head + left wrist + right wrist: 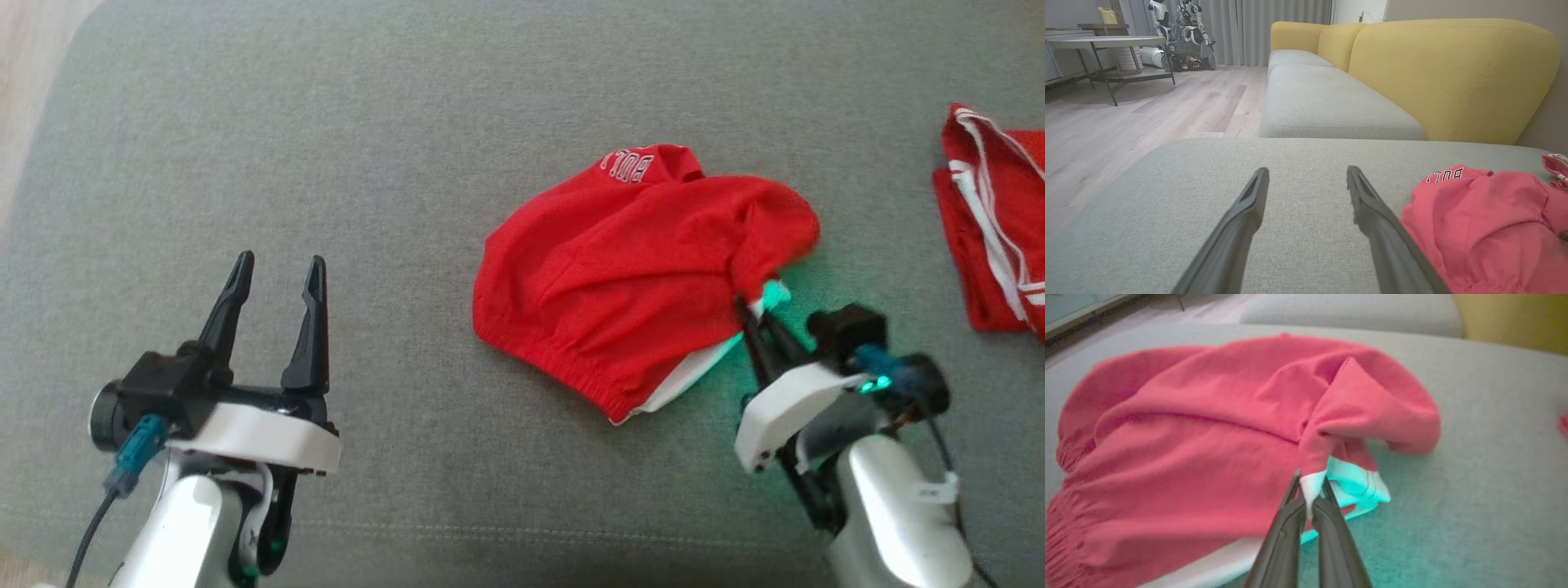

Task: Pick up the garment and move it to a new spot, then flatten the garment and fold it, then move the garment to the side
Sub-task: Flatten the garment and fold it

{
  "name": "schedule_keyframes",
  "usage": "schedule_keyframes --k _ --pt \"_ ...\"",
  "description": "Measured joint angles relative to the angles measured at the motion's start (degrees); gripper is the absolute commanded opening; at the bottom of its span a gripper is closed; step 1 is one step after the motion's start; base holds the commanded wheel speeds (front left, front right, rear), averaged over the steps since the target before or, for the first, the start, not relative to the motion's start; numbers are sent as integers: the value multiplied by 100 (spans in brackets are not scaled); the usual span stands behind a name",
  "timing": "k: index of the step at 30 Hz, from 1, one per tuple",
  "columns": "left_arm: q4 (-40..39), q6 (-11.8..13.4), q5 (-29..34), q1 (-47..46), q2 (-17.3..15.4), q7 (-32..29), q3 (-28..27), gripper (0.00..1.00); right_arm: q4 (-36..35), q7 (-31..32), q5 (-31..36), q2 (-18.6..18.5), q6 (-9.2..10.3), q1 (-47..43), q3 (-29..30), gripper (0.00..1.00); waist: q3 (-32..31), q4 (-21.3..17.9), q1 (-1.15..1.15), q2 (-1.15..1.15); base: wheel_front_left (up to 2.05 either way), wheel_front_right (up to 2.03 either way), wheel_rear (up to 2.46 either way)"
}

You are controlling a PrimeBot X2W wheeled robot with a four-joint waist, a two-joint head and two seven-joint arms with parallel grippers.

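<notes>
garment [620, 269]: crumpled red soft-jersey shorts with white lettering, lying a bit right of the middle of the grey fabric sofa cushion [326, 122], well off its edges

right fingers [1286, 535]: clenched on the white hem strip [1312, 488] at the garment's near-right corner, cloth tenting up to the pinch

left fingers [310, 327]: spread wide, holding nothing, over bare cushion near the left, well apart from the garment

handling: looks light and floppy, so I'd guess it droops and bunches from one pinch

where to grab: hem or gathered elastic waistband [555, 363], the doubled cloth probably holds best

also there: striped red cloth [992, 220] at the cushion's right edge
</notes>
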State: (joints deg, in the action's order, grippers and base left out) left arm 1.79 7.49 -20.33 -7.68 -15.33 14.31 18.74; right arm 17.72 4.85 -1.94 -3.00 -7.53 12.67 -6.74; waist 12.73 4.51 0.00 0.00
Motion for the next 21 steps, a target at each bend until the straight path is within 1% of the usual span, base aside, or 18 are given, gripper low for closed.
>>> schedule_keyframes --k 3,4,5,6,10,13,15,16,21 --pt "21 -26 0 -3 35 0 -5 100 410 3 -91 2 0 16 -182 0 32 58 0 0 0 0 0" --pt "21 -29 1 -4 45 0 -8 100 523 -9 -145 1 0 34 -201 15 39 73 0 0 0 0 0" --pt "23 -44 1 -5 58 0 -14 100 612 -49 -230 1 0 60 -211 45 47 85 0 0 0 0 0" --pt "25 -45 1 -5 65 0 -21 100 687 -99 -291 1 0 100 -223 100 53 91 0 0 0 0 0" --pt "36 -48 8 -5 71 0 -74 100 750 -288 -514 -1 0 192 -339 100 28 67 0 0 0 0 0" --pt "41 -48 12 -3 71 0 -91 100 594 -391 -648 0 0 170 -430 100 -18 23 0 0 0 0 0" --pt "41 -47 49 -1 70 1 -100 100 354 -396 -713 -1 0 126 -433 100 -49 -13 0 0 0 0 0" --pt "40 -44 62 7 70 16 -108 100 71 -396 -720 -1 0 6 -430 100 -82 -51 0 0 0 0 0" --pt "29 -14 62 65 68 18 -125 100 -657 -346 -776 0 0 -461 -324 100 -181 -131 0 0 0 0 0"
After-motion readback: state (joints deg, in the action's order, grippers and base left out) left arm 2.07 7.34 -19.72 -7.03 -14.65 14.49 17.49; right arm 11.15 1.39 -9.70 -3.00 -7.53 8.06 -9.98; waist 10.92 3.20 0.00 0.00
